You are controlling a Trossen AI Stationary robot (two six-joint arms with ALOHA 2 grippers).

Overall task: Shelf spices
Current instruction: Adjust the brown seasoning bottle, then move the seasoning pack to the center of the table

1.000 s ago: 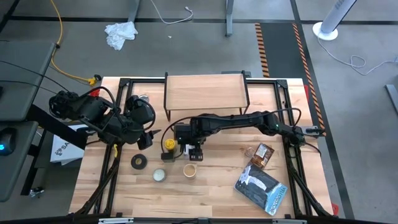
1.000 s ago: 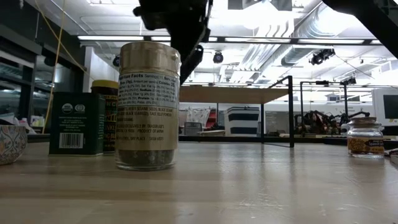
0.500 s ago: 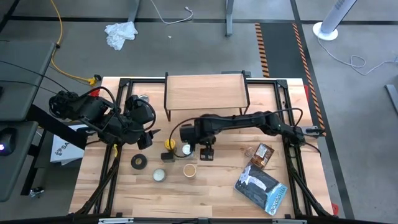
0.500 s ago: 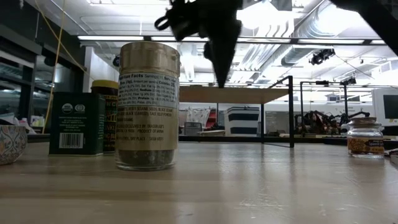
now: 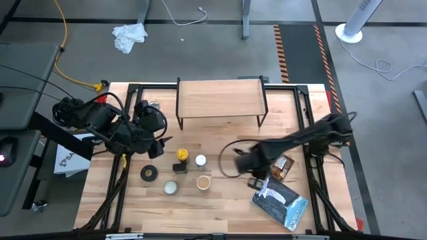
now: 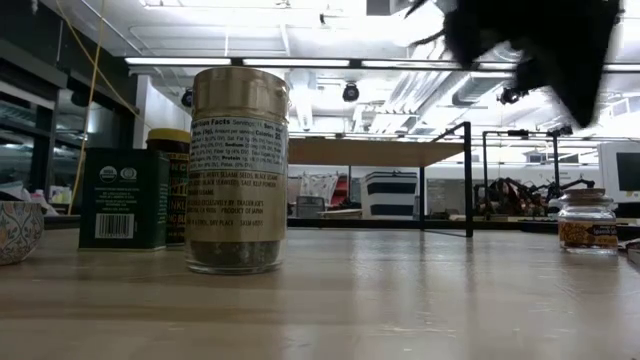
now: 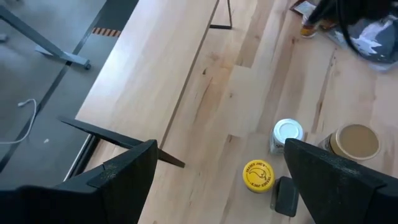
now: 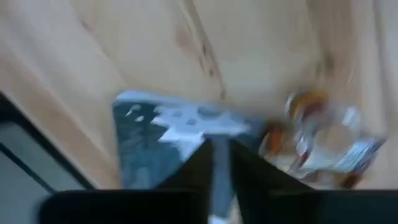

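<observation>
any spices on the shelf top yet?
No: in the high view the shelf shows only bare plank, and the yellow-lidded jar stands on the table.

the desk is pale, smooth matt wood, and the shelf has a like plank on thin black metal legs. the jar is clear glass with a paper label and dull tan lid; the packet looks glossy plastic.
</observation>
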